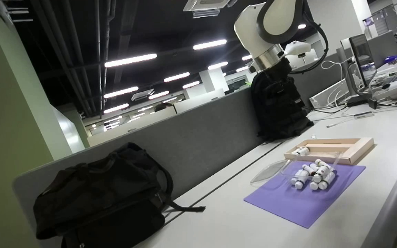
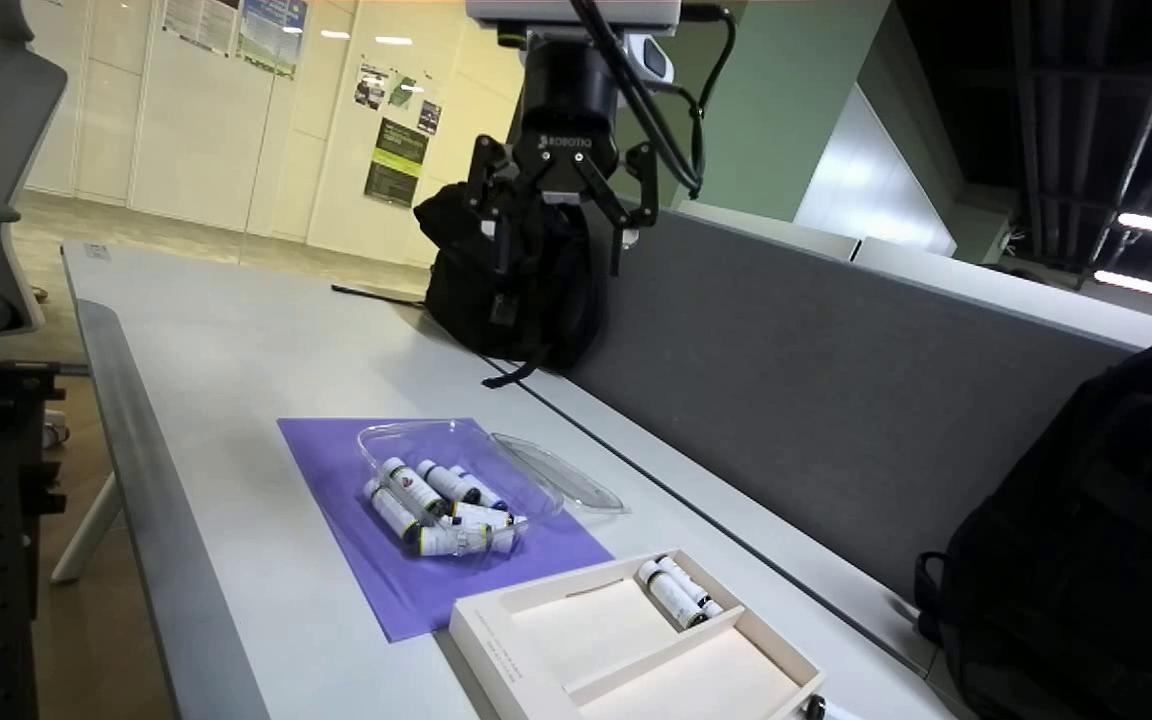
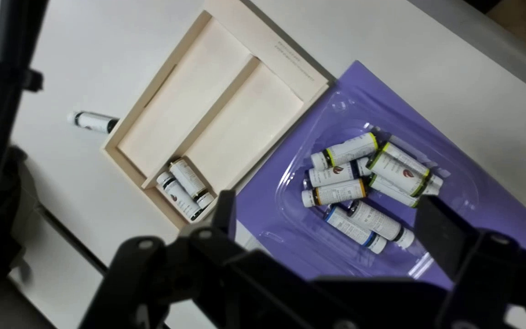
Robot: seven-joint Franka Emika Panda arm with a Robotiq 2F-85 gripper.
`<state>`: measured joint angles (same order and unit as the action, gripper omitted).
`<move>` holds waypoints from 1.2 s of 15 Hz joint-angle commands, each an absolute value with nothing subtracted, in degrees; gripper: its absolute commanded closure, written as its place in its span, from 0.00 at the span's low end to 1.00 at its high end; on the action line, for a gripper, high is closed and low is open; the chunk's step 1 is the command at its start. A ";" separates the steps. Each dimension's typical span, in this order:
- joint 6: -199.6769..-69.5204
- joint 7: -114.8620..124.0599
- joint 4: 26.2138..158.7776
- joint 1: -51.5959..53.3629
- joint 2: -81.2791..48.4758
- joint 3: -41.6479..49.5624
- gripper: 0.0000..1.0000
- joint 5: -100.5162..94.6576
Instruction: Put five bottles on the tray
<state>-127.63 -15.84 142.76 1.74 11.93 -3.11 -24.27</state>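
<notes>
Wrist view, far left: a loose bottle (image 3: 93,122) on its side on the table (image 3: 107,55), outside the tray (image 3: 244,125), dark end to the wall; touching or just short, you can't tell which.

Left of centre: the tray itself, two compartments. Two bottles (image 3: 180,196) lie side by side in the lower one, tucked into its lower-left end. Your tally looks like two in, three to go; the step in hand reads as going for the third.

Next, your gripper (image 2: 561,262): upper centre of an exterior view, well above the table, fingers spread wide, nothing held. Along the bottom of the wrist view the same fingers stand well apart.

Right of centre: the clear container (image 3: 290,171) on the purple mat (image 3: 496,205), with a heap of bottles (image 3: 349,151) in it, all on their sides. Overlap spoils an exact count.

Next move, as judged: come down over that heap. A fair pick is the white-capped bottle (image 3: 377,221) at its lower edge, lying slantwise, so you'd likely turn the wrist to close across the barrel. Mind the see-through wall, easily hooked. Then lift clear and head for the bare stretch of the lower compartment.
</notes>
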 commanded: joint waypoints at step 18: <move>-142.87 -44.45 135.85 0.06 -19.62 -6.09 0.00 -35.58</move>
<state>-144.89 -38.78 138.60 1.00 -16.98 -4.71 -40.25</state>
